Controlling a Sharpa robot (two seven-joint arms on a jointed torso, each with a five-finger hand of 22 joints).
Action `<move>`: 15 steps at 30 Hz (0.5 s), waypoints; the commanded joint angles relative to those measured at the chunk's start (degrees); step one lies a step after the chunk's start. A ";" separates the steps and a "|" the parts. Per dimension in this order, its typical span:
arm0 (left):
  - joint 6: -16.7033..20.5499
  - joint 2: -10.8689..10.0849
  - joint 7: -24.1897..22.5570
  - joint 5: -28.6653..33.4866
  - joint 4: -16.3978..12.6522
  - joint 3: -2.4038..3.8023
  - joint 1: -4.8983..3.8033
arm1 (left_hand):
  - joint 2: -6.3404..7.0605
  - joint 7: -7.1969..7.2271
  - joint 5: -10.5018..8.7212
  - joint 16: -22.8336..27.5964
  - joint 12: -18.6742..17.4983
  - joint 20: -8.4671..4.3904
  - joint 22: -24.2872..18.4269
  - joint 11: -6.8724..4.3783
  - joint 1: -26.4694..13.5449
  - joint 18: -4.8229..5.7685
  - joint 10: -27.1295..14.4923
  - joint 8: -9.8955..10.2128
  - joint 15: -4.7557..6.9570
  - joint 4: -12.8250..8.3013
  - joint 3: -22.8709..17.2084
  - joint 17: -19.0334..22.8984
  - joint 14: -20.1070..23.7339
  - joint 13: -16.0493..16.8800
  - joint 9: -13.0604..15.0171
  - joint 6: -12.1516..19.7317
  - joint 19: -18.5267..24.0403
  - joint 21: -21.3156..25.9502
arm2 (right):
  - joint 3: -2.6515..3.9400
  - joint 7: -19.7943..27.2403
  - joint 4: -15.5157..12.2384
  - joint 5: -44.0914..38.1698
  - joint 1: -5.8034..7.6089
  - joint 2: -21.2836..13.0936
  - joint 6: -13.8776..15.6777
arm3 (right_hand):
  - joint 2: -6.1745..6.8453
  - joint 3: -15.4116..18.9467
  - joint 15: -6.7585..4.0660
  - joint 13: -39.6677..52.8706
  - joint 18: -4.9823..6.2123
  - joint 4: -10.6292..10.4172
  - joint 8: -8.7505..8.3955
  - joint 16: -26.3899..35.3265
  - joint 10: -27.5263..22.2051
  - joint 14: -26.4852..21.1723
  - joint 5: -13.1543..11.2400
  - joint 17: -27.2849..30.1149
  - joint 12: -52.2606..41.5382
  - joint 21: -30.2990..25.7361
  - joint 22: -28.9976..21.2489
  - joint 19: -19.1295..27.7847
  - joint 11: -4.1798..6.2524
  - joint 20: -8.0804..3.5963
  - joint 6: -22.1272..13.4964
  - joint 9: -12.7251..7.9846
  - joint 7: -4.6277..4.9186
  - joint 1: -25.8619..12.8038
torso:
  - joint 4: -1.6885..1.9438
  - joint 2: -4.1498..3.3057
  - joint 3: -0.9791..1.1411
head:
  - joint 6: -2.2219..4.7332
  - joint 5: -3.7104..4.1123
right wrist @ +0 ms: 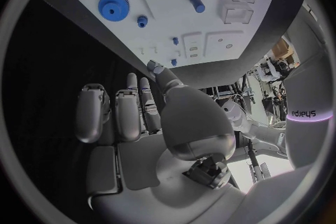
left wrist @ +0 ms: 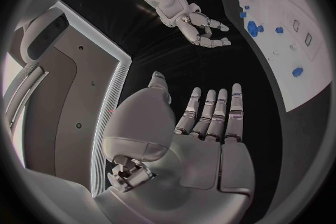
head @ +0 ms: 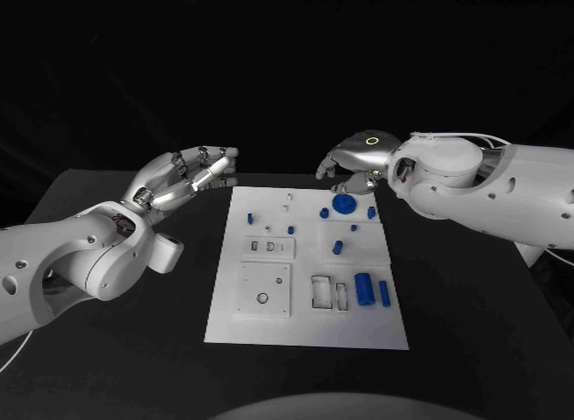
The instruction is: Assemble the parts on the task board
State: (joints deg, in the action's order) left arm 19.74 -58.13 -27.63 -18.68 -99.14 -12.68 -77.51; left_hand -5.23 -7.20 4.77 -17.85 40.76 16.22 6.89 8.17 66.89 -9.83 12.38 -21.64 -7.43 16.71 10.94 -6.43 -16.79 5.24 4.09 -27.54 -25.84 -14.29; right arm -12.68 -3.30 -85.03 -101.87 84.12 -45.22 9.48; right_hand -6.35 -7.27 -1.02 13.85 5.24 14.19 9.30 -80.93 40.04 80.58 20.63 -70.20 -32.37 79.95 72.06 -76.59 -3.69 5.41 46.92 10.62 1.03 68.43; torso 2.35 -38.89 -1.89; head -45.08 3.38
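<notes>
Left silver hand's fingers open, right hand's partly curled, both empty beside the flat white task board [head: 307, 325].

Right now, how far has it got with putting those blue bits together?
Hardly started, it seems. Nothing looks assembled: the blue parts lie scattered on the task board. Neither the left hand nor the right hand holds anything; both hover by its far end. All assembly remains.

task board [left wrist: 308, 75] cut off by the left wrist circle's rim, far corner behind the right hand [head: 353, 162] in head view, smallest blue pieces [head: 354, 228] too small to identify
</notes>
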 commanded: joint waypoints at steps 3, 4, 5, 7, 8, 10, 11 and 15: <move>0.97 -0.33 -2.40 -0.35 -0.29 0.08 -0.24 | -0.44 1.38 -0.09 13.87 -12.01 -0.53 -3.43 -4.14 0.27 0.87 -8.17 1.70 2.06 0.02 1.35 5.33 13.59 -2.36 -0.66 2.22 13.77 7.11 | -0.04 -0.19 2.80 -2.17 -1.16 1.49 0.44 | 1.42 -0.49 -0.18 -0.56 -1.23 -2.02 0.04 -0.08 0.17 1.07 -5.53 -0.13 2.55 1.12 2.03 -1.57 0.38 -0.15 0.99 0.95 1.47 -2.87 | -0.06 -0.51 0.16 | -0.04 -0.40; 0.92 -0.32 -2.58 0.13 -0.28 0.08 -0.25 | -0.50 1.74 -0.22 15.46 -14.09 -0.99 -4.28 -4.59 0.20 1.18 -9.41 2.20 2.55 0.03 1.48 5.68 14.98 -2.54 -0.73 2.74 17.04 8.91 | -0.04 -0.09 3.29 -1.96 -1.37 1.73 0.56 | 1.68 -0.34 -0.49 -0.59 -1.23 -2.54 0.14 -0.03 0.10 1.15 -6.65 -0.10 2.87 1.13 2.12 -1.63 0.82 -0.31 1.32 1.13 2.44 -3.28 | 0.00 -0.39 0.15 | -0.08 -0.49; 0.88 -0.31 -2.75 0.66 -0.28 0.08 -0.26 | -0.50 2.09 -0.41 16.73 -15.73 -1.52 -4.88 -4.96 0.10 1.38 -10.19 2.79 3.03 0.05 1.59 6.04 15.99 -2.69 -0.81 3.38 19.42 10.22 | -0.04 0.03 3.73 -1.76 -1.56 1.95 0.66 | 1.97 -0.15 -0.75 -0.59 -1.24 -3.06 0.11 0.03 -0.03 1.21 -7.56 -0.07 3.17 1.12 2.20 -1.68 1.07 -0.51 1.44 1.25 3.35 -3.64 | 0.05 -0.34 0.15 | -0.13 -0.56; 0.79 -0.33 -3.02 1.63 -0.31 0.08 -0.27 | -0.45 3.00 -0.64 17.85 -17.89 -2.24 -5.28 -5.90 -0.11 1.37 -11.01 4.09 3.66 0.06 1.70 6.43 16.79 -2.88 -0.96 4.82 21.34 11.24 | -0.04 0.24 4.45 -1.44 -1.88 2.31 0.77 | 2.32 0.08 -0.78 -0.59 -1.24 -3.70 0.07 0.13 -0.28 1.22 -8.20 0.04 3.54 1.06 2.21 -1.66 1.05 -0.67 1.64 1.38 3.95 -4.04 | 0.11 -0.17 0.11 | -0.22 -0.61; 0.76 -0.35 -3.12 1.96 -0.33 0.08 -0.28 | -0.44 3.33 -0.68 17.85 -18.64 -2.41 -5.38 -6.27 -0.18 1.29 -11.24 4.53 3.67 0.06 1.71 6.43 16.79 -2.95 -1.01 5.27 21.81 11.50 | -0.04 0.32 4.74 -1.29 -2.02 2.45 0.76 | 2.44 0.14 -0.75 -0.59 -1.22 -3.93 -0.04 0.21 -0.44 1.17 -8.34 0.16 3.70 0.97 2.12 -1.58 0.98 -0.69 1.58 1.39 4.15 -4.13 | 0.09 -0.15 0.11 | -0.23 -0.67; 0.76 -0.39 -3.25 2.43 -0.35 0.08 -0.28 | -0.48 3.73 -0.67 17.85 -19.25 -2.48 -5.72 -6.71 -0.22 1.26 -11.41 4.92 3.45 0.06 1.69 6.43 16.79 -3.00 -1.04 5.56 22.94 12.20 | -0.04 0.54 5.25 -0.86 -2.30 2.69 0.73 | 2.58 0.10 -0.63 -0.62 -1.13 -4.31 -0.66 0.58 -0.95 0.88 -8.27 0.78 4.18 0.66 1.75 -1.25 0.75 -0.66 0.87 1.25 4.54 -4.04 | 0.02 0.00 0.10 | -0.66 -0.75; 0.75 -0.43 -3.27 2.58 -0.37 0.08 -0.28 | -0.50 3.82 -0.60 17.85 -19.39 -2.43 -5.93 -6.80 -0.20 1.28 -11.45 5.06 3.36 0.06 1.68 6.43 16.79 -3.01 -1.04 5.58 23.58 12.62 | -0.04 0.66 5.47 -0.66 -2.44 2.79 0.70 | 2.65 0.03 -0.52 -0.65 -1.11 -4.45 -0.95 0.75 -1.29 0.75 -8.07 1.02 4.47 0.52 1.63 -1.11 0.58 -0.60 0.55 1.19 4.80 -3.89 | 0.01 0.02 0.11 | -0.78 -0.73; 0.76 -0.58 -3.28 2.96 -0.42 0.08 -0.29 | -0.18 4.63 -1.30 17.85 -20.46 -1.72 -6.24 -7.46 -0.92 1.30 -11.67 6.47 3.29 0.16 1.83 6.43 16.79 -3.11 -1.23 6.91 24.59 13.27 | -0.04 1.03 6.14 -0.12 -3.01 3.05 0.28 | 2.76 -0.28 -0.34 -0.66 -1.05 -4.72 -1.45 1.02 -1.82 0.51 -7.21 1.40 5.08 0.24 1.45 -0.86 0.44 -0.45 0.25 1.17 4.93 -3.33 | -0.11 0.14 0.05 | -1.09 -0.68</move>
State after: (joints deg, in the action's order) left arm 20.37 -58.67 -29.43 -17.13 -99.38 -12.67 -77.69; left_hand -5.50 -2.65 3.64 -0.20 20.46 14.47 1.46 1.01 66.51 -8.87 0.63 -15.39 -3.82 16.81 12.40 -0.05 -0.20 2.15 2.89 -20.89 -1.46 -1.32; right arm -12.72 -2.95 -79.10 -102.26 81.25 -42.27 9.94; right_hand -3.91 -7.49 -1.32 13.25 4.38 9.80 8.04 -80.26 38.67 81.46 13.21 -68.85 -27.48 80.43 73.56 -77.86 -3.17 5.12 47.55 11.85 5.88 64.69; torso 2.34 -38.88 -1.79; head -45.99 2.68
